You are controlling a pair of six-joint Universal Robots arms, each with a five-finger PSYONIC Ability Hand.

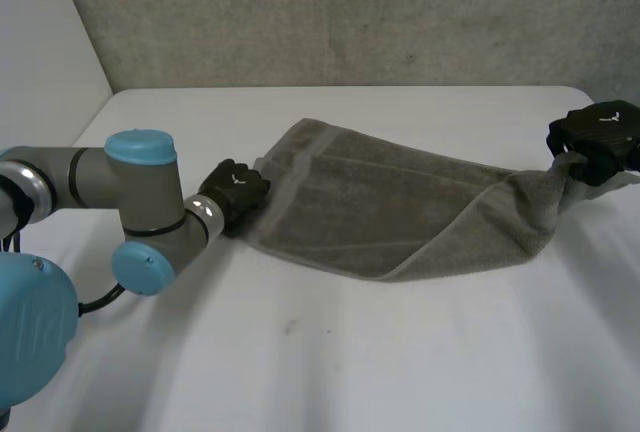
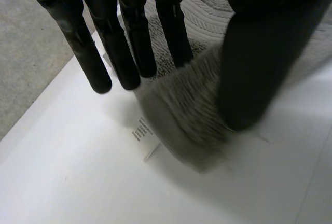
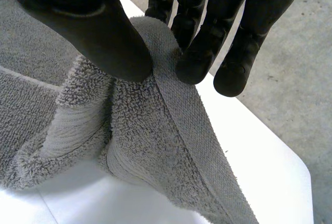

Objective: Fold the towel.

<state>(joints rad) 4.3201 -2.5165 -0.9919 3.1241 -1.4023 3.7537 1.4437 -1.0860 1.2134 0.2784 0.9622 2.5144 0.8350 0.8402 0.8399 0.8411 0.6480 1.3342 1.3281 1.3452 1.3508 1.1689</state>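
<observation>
- The white desk is carrying everything, and a grey wall is standing behind its far edge.
- The grey towel is lying across the middle of the desk, folded over on itself. It is stretching from the left half out to the right edge, where its end is rising off the surface.
- The left arm is reaching in from the desk's left edge, low over the surface.
- The right robot hand is hanging at the right edge, near the far right corner, pinching the raised towel end between thumb and curled fingers.
- The left robot hand is holding the towel's left corner, with the thumb pressing the cloth against straight fingers.
- A small white label is sticking out from under that corner, lying on the desk.
</observation>
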